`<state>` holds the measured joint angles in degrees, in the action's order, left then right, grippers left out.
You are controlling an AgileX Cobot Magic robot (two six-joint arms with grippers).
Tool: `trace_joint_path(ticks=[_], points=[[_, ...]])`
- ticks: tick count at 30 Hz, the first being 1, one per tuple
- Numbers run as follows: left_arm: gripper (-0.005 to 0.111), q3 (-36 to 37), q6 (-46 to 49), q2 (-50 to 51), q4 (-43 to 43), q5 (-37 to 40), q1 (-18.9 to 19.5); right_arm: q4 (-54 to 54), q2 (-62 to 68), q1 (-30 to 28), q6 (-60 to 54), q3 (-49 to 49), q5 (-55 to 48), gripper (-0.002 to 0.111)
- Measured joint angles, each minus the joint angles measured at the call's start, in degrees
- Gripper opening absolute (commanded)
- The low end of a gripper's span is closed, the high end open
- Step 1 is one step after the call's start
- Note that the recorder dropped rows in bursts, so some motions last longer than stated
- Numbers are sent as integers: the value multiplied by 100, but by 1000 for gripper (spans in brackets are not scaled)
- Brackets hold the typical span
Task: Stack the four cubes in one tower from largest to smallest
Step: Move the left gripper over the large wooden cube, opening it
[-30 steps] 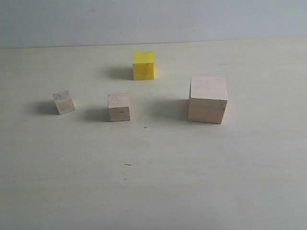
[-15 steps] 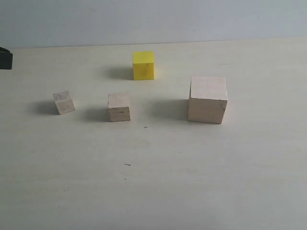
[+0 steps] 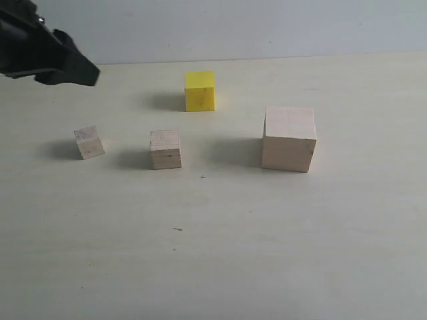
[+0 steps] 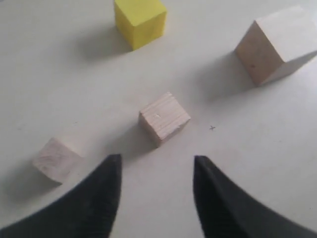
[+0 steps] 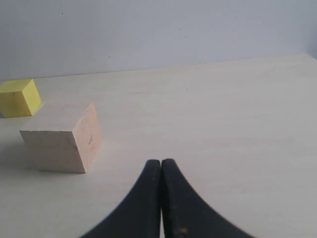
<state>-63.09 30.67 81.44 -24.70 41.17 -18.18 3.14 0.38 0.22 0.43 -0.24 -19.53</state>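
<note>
Four cubes stand apart on the pale table, none stacked. The large pale wood cube (image 3: 289, 139) (image 4: 277, 44) (image 5: 62, 137) is at the right. Behind the middle stands the yellow cube (image 3: 199, 91) (image 4: 140, 21) (image 5: 19, 97). A smaller wood cube (image 3: 165, 149) (image 4: 164, 118) sits left of centre, and the smallest wood cube (image 3: 89, 142) (image 4: 55, 159) is farther left. My left gripper (image 3: 80, 69) (image 4: 157, 159) hangs open and empty at the upper left, short of the smaller wood cube. My right gripper (image 5: 161, 163) is shut on nothing, apart from the large cube.
The table (image 3: 267, 253) is a pale wood-grain surface that meets a grey wall (image 3: 267, 27) at the back. Small dark specks (image 3: 202, 177) mark the tabletop in front of the cubes.
The left arm has come into the exterior view from the upper left edge and moved right, above the table's back left. The cubes have not moved.
</note>
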Motion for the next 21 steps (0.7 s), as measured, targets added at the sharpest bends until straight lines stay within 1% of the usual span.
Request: trace_joint_path(ticks=[2,7,8,13,17,19,20,21], points=[[76,-232,82,219,25,136,-199,0,0,0,0,0,0,0],[84,-867,125,822,379,490,-775,0,0,0,0,0,0,0],[85,-1216,82,1123,540,833,-986,0,0,0,0,0,0,0],[91,-2151,-68,1967,838,1715,-1411,0,0,0,0,0,0,0],[94,-2870,-140,2592,1058,2051,-1736,0,0,0,0,0,0,0],[94,-3381,-210,3004,1117,2152,-1982,0,0,0,0,0,0,0],[94,-3743,-223,3283,1156,2163,-2163,0,0,0,0,0,0,0],[94,-3883,-223,3390,1193,2173,-2233,0,0,0,0,0,0,0]])
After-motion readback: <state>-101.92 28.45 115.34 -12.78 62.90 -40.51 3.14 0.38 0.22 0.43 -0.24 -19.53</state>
